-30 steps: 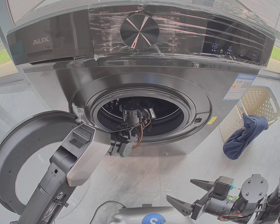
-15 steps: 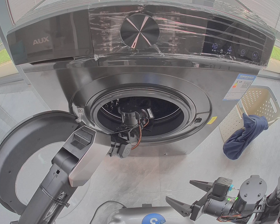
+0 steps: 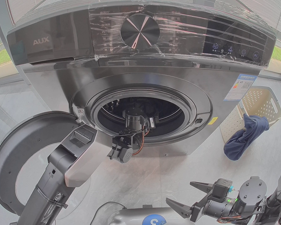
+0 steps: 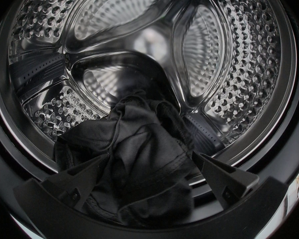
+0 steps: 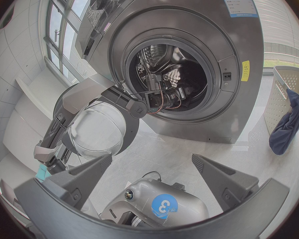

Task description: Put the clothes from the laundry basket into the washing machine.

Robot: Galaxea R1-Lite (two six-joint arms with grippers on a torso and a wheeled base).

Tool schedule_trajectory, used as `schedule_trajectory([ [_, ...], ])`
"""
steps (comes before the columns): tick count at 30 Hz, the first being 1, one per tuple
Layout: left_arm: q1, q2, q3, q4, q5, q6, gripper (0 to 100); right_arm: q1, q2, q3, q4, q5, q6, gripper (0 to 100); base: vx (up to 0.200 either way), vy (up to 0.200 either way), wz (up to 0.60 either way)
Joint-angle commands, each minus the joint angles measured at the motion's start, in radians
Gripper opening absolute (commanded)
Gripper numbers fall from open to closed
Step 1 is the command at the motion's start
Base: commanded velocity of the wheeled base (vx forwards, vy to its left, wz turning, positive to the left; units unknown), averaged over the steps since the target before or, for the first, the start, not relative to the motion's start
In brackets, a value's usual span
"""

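The washing machine [image 3: 140, 75] stands with its round door [image 3: 18, 150] swung open to the left. My left gripper [image 4: 150, 155] is open at the mouth of the drum [image 4: 202, 50]. A black garment [image 4: 136, 140] lies crumpled on the drum's front bottom, just beyond and between the spread fingers. The left wrist [image 3: 134, 119] sits inside the door ring. A navy blue garment [image 3: 243, 138] hangs over the rim of the white laundry basket [image 3: 262, 100] to the right of the machine. My right gripper [image 3: 179, 191] hovers low over the floor, open and holding nothing.
The open door [image 5: 96, 130] takes up the floor on the left, beside my left arm. Pale floor lies between the machine front and my right gripper [image 5: 151, 156]. The basket [image 5: 282, 80] stands close against the machine's right side.
The left wrist has turned and drawn back slightly toward the drum's opening, its elbow joint dropping a little. The right gripper has barely shifted.
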Motion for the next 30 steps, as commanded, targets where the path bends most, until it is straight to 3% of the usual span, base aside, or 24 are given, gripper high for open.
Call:
schedule_trajectory([
  [1, 0.012, 0.04, -0.028, 0.013, -0.001, 0.017, 100, 0.001, 0.003, 0.018, -0.002, 0.0, 0.0, 100, 0.0, 0.0, 0.0],
  [2, 0.022, 0.062, -0.051, 0.013, -0.003, 0.024, 0, 0.001, 0.003, 0.018, -0.002, 0.0, 0.0, 100, 0.0, 0.0, 0.0],
  [10, 0.019, 0.105, -0.17, 0.014, -0.004, 0.008, 0, 0.004, 0.005, 0.018, -0.002, 0.0, 0.0, 100, 0.0, 0.0, 0.0],
  [13, 0.018, 0.102, -0.17, 0.036, -0.015, -0.045, 0, 0.007, 0.005, 0.018, -0.002, 0.0, 0.003, 100, 0.0, 0.0, 0.0],
  [14, 0.018, 0.102, -0.17, 0.036, -0.015, -0.048, 0, 0.007, 0.005, 0.018, -0.002, 0.0, 0.004, 100, 0.0, 0.0, 0.0],
  [15, 0.019, 0.099, -0.17, 0.033, -0.026, -0.086, 0, 0.008, 0.005, 0.018, -0.002, 0.0, 0.006, 100, 0.0, 0.0, 0.0],
  [18, 0.021, 0.094, -0.17, 0.002, -0.047, -0.157, 0, 0.01, 0.005, 0.018, -0.002, 0.0, 0.007, 100, 0.0, 0.0, 0.0],
  [19, 0.021, 0.094, -0.17, 0.002, -0.047, -0.157, 0, 0.01, 0.005, 0.018, -0.002, 0.0, 0.007, 100, 0.0, 0.0, 0.0],
  [21, 0.022, 0.088, -0.17, -0.061, -0.073, -0.187, 0, 0.011, 0.005, 0.018, -0.002, 0.0, 0.007, 100, 0.0, 0.0, 0.0],
  [30, 0.021, 0.085, -0.17, -0.127, -0.115, -0.193, 0, 0.016, 0.009, 0.018, -0.002, -0.003, 0.007, 100, 0.0, 0.0, 0.0],
])
